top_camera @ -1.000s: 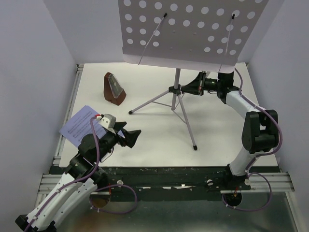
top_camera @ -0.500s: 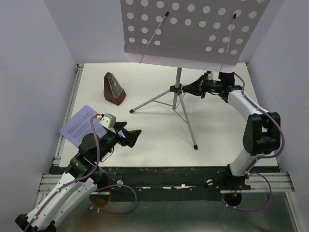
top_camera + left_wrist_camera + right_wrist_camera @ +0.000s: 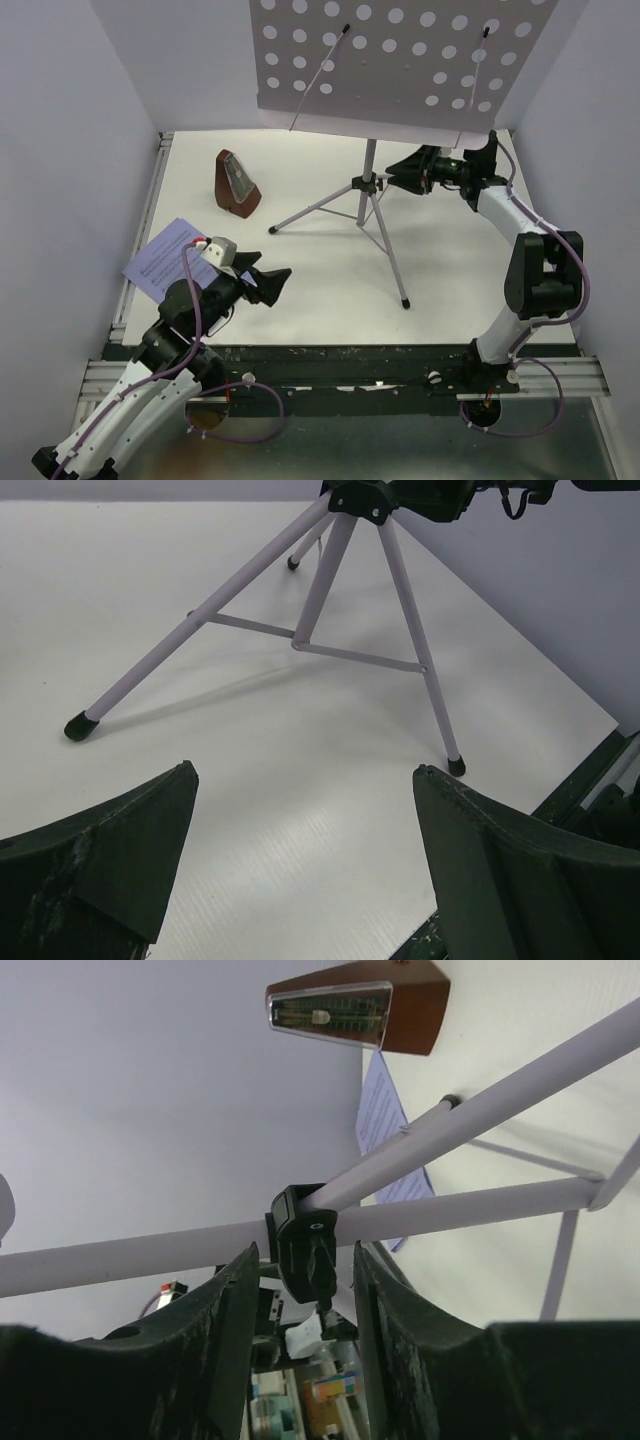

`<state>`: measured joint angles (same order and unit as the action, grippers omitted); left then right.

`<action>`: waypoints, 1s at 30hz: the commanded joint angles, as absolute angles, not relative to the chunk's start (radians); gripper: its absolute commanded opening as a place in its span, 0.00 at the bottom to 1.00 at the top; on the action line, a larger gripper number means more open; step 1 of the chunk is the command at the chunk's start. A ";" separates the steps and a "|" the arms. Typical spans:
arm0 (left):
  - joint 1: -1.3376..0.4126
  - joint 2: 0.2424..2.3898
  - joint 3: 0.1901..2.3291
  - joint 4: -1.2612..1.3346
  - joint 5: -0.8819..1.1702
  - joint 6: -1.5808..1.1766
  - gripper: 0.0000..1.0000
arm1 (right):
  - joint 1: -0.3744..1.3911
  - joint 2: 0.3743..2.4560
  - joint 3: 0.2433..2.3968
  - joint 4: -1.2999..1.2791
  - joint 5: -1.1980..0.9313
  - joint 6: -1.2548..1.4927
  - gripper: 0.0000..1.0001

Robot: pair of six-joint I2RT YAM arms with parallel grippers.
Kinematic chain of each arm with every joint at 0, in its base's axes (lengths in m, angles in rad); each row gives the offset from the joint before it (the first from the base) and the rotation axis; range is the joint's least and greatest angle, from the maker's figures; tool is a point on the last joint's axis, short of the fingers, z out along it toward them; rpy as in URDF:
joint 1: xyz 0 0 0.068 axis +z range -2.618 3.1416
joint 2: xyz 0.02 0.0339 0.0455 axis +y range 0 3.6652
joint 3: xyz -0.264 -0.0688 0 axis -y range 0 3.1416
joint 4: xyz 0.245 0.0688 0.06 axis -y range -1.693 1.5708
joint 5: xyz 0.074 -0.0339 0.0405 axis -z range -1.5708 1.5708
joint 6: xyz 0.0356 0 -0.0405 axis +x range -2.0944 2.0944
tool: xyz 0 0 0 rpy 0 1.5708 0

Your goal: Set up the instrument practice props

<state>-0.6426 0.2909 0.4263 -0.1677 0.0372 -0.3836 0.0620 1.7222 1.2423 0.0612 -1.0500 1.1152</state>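
The right gripper [image 3: 396,177] has just let go of the pale lilac perforated music stand [image 3: 390,60]. A second ago its jaws were closed tight on the black clamp collar [image 3: 305,1240], where the stand's 3 thin metal legs meet. Now they are parted and drawn slightly back. The wrist view shows the collar ahead of the 2 fingers, with a clear gap on each side.

The stand is upright on its own tripod, toward the back and middle of the white table [image 3: 320,290]. Its perforated desk faces the arms.

The left gripper [image 3: 272,284] is unchanged. It hovers well above the near-left part of the table with its jaws at full spread, holding nothing, and points toward the tripod's feet.

The small brown pyramid-shaped metronome [image 3: 238,186] sits upright to the left of the stand, well apart from it. The lavender sheet-music page [image 3: 160,258] lies flat at the table's left edge, just beside the left arm and not yet on the stand.

The release suggests the stand is now in place. Judging by the layout, 1 step looks likely to remain: lifting the page onto the desk. The left arm is the nearer of the 2 for that.
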 commanded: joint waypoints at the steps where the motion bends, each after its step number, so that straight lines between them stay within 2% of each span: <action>1: -0.637 0.241 0.443 -0.199 0.038 -0.384 0.99 | 0.008 1.668 1.236 0.022 -1.036 0.881 0.51; 5: -0.637 0.212 0.443 -0.235 0.026 -0.362 0.99 | -0.043 1.611 1.227 -0.144 -1.052 0.613 0.51; 9: -0.637 0.204 0.448 -0.250 0.017 -0.333 0.99 | -0.038 1.450 1.139 -0.258 -0.971 0.098 0.51; 12: -0.638 0.201 0.446 -0.245 0.009 -0.321 0.99 | -0.038 1.332 1.004 -0.259 -1.118 -0.426 0.56; 13: -0.638 0.204 0.445 -0.236 0.008 -0.319 0.99 | -0.037 1.301 0.968 -0.290 -1.168 -0.622 0.66; 14: -0.638 0.206 0.442 -0.229 0.008 -0.318 0.99 | -0.037 1.281 0.936 -0.339 -1.202 -0.773 0.82; 16: -0.637 0.215 0.437 -0.212 0.014 -0.321 0.99 | -0.037 1.262 0.884 -0.336 -1.259 -0.990 0.98; 21: -0.637 0.247 0.443 -0.199 0.037 -0.330 0.99 | -0.022 1.337 0.943 -0.230 -1.310 -1.011 0.99; 24: -0.638 0.256 0.446 -0.201 0.040 -0.330 0.99 | 0.000 1.356 0.959 -0.249 -1.299 -1.257 1.00; 25: -0.637 0.258 0.449 -0.206 0.041 -0.327 0.99 | 0.041 1.355 0.941 -0.208 -1.273 -1.297 0.99; 30: -0.638 0.279 0.459 -0.216 0.034 -0.325 0.99 | 0.086 1.384 0.891 0.231 -1.180 -1.125 0.94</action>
<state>-0.6426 0.2642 0.4309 -0.2226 0.0315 -0.3363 0.0589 1.3571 0.9134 -0.0975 -1.2270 -1.1088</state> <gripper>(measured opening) 0.990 0.961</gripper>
